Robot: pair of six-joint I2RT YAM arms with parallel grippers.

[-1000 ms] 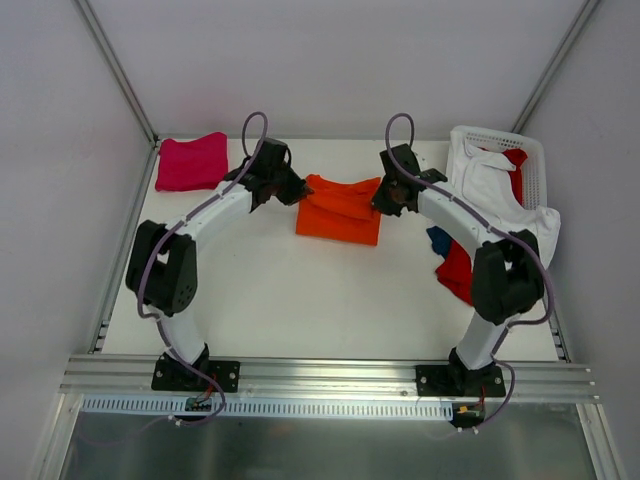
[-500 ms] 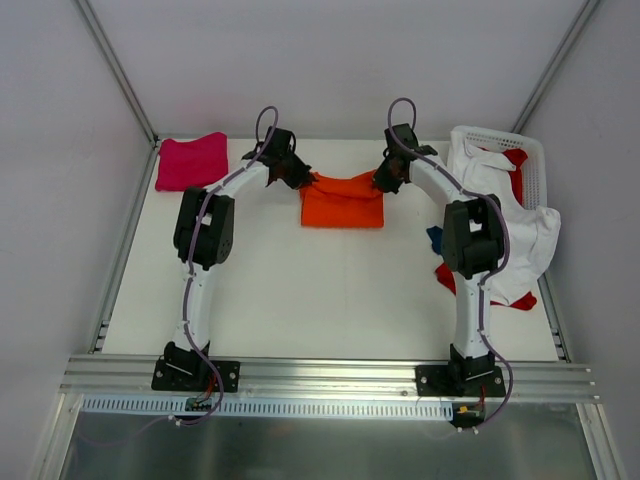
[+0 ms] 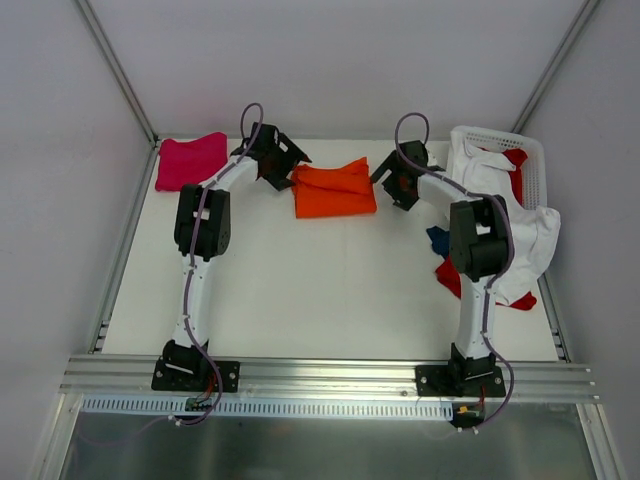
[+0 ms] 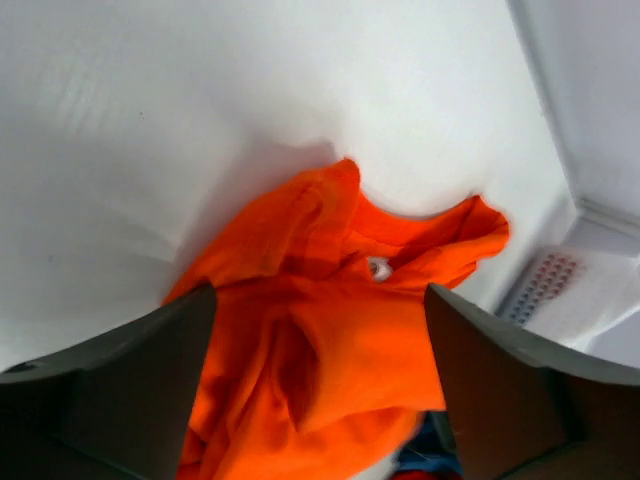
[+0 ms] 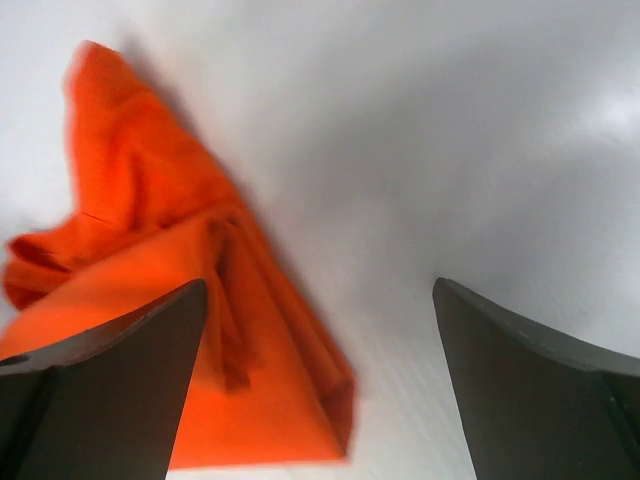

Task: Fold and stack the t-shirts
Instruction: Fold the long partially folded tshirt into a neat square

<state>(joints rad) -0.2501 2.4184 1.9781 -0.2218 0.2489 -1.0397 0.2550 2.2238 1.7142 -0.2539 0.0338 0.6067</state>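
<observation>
The orange shirt (image 3: 335, 190) lies on the white bench (image 3: 300, 290), folded into a rough rectangle, with one end effector at each of its short sides.

The left end effector (image 3: 293, 170) sits just beside the shirt's left edge. Its jaws stand apart and clamp nothing. In the left wrist view the two dark fingers (image 4: 140, 380) frame the shirt, which lies flat on the bench beneath them. The cloth is rumpled there, with the collar opening and a small label showing. Whether either fingertip brushes the cloth cannot be told.

The right end effector (image 3: 392, 183) is near the shirt's right edge, with one fingertip right at that edge in the top view. Its jaws are spread wide and hold nothing. In the right wrist view a folded corner of the shirt lies by one finger, while the other finger hangs over bare bench.

A pink shirt (image 3: 190, 160), folded, lies well to the left of the orange shirt, beyond the left end effector. Well to the right of the orange shirt stands a white basket (image 3: 500, 135). A white shirt (image 3: 500, 195) spills over its rim and down onto the bench, and red cloth shows inside it. A red shirt (image 3: 455, 272) and a blue shirt (image 3: 437, 238) lie bunched to the right of the orange shirt and nearer the arm bases, partly hidden behind the right arm.
</observation>
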